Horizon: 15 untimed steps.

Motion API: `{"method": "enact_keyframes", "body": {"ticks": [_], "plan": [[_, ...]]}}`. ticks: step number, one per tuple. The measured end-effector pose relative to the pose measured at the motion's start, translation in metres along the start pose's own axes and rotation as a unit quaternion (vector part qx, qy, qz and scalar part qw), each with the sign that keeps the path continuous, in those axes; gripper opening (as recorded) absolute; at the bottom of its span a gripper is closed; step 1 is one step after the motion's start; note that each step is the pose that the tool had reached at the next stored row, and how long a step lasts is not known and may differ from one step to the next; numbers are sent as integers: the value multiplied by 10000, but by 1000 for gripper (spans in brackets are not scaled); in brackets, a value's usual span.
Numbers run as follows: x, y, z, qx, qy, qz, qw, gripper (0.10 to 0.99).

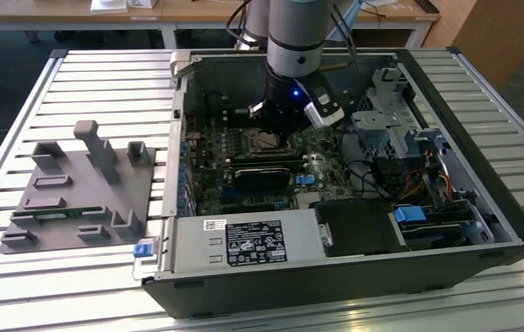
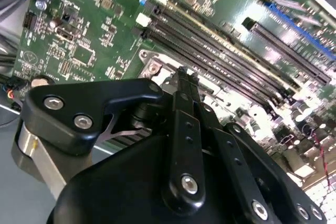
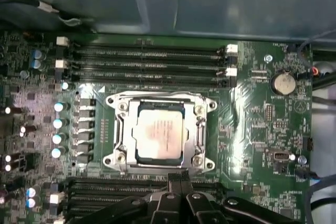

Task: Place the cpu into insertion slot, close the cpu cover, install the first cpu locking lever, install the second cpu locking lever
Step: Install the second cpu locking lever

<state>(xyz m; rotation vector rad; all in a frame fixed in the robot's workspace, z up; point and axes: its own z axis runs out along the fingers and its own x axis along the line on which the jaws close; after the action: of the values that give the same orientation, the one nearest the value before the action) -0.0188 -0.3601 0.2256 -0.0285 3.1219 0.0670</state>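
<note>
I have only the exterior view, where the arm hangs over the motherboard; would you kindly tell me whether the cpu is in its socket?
Observer: Yes. In the first wrist view the cpu lies in the socket, its grey top facing the camera.
Operator: Thank you. Is the cpu cover down?
Observer: The cpu cover lies flat around the chip, which shows through its window.
Operator: And how does the gripper stand?
Observer: The gripper is shut, its tips together close by the cover's edge, with nothing visible between them.
</note>
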Motion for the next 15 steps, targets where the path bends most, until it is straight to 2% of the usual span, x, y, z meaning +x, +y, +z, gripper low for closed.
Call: {"method": "enact_keyframes", "body": {"ticks": [2, 10, 15], "plan": [[19, -6, 1, -5, -1, 1, 10000, 106], [189, -13, 24, -7, -1, 0, 10000, 106], [219, -17, 82, -9, 0, 0, 10000, 106]]}}
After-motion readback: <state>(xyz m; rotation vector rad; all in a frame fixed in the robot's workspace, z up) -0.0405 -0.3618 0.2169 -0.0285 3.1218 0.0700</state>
